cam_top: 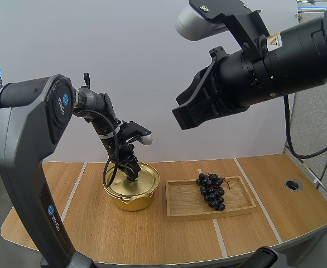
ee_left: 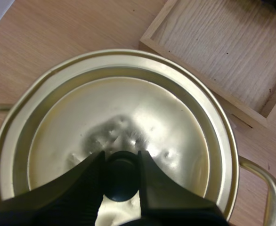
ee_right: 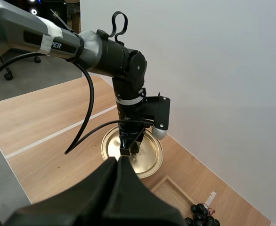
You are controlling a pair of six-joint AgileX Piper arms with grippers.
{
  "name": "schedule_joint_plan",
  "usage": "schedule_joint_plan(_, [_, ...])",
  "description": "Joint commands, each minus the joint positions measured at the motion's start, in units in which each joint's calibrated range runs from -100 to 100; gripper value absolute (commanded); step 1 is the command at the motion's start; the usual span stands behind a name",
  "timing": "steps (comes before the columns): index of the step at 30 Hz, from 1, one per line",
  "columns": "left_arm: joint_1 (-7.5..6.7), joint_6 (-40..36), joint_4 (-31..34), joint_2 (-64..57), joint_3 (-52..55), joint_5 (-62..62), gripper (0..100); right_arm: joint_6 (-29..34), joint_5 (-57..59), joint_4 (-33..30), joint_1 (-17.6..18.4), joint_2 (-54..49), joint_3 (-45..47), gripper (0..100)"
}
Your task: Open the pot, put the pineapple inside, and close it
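The lid knob (ee_left: 121, 181) is pinched by the left end effector (ee_left: 121, 160), straight below the wrist at the centre of the lid (ee_left: 128, 108), and with the lid back on the pot, letting go looks called for. The pot (cam_top: 131, 198) is seated on the surface (cam_top: 152, 234) just left of the wooden tray (cam_top: 180, 204), where grapes (cam_top: 211, 190), not a pineapple, are lying. The right end effector (ee_right: 115, 162) is held high, closed on nothing.
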Motion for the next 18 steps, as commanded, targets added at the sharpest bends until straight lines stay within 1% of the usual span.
schedule_joint_plan(1, [-0.19,0.1,-1.0,0.1,-0.6,1.2,0,0.0,0.0,-0.3,0.0,-0.6,0.2,0])
schedule_joint_plan(2, [-0.19,0.1,-1.1,0.1,-0.6,1.4,0,0.0,0.0,-0.3,0.0,-0.6,0.2,0])
schedule_joint_plan(3, [-0.19,0.1,-1.1,0.1,-0.6,1.6,3,0.0,0.0,-0.3,0.0,-0.6,0.2,0])
schedule_joint_plan(5, [-0.19,0.2,-1.1,0.1,-0.6,2.4,16,0.0,0.0,-0.3,0.0,-0.6,0.2,0])
schedule_joint_plan(6, [-0.19,0.4,-1.1,0.1,-0.6,3.0,27,0.0,0.0,-0.3,0.0,-0.6,0.2,0])
schedule_joint_plan(7, [-0.19,0.4,-1.1,-0.1,-0.6,3.5,38,0.0,0.0,-0.3,0.0,-0.6,0.2,0])
schedule_joint_plan(8, [-0.19,0.4,-1.1,-0.2,-0.6,3.9,56,0.0,0.0,-0.3,0.0,-0.6,0.2,0])
schedule_joint_plan(10, [-0.19,0.4,-1.1,-0.7,-0.6,5.0,100,0.0,0.0,-0.3,0.0,-0.6,0.2,0])
schedule_joint_plan(16, [-0.19,-0.1,-1.1,-3.1,-2.7,12.1,100,0.0,0.0,-0.1,0.0,-0.6,0.2,0])
schedule_joint_plan(18, [-0.19,-0.7,-1.1,-4.4,-4.4,12.4,100,0.0,0.0,0.2,0.0,-0.6,0.2,0])
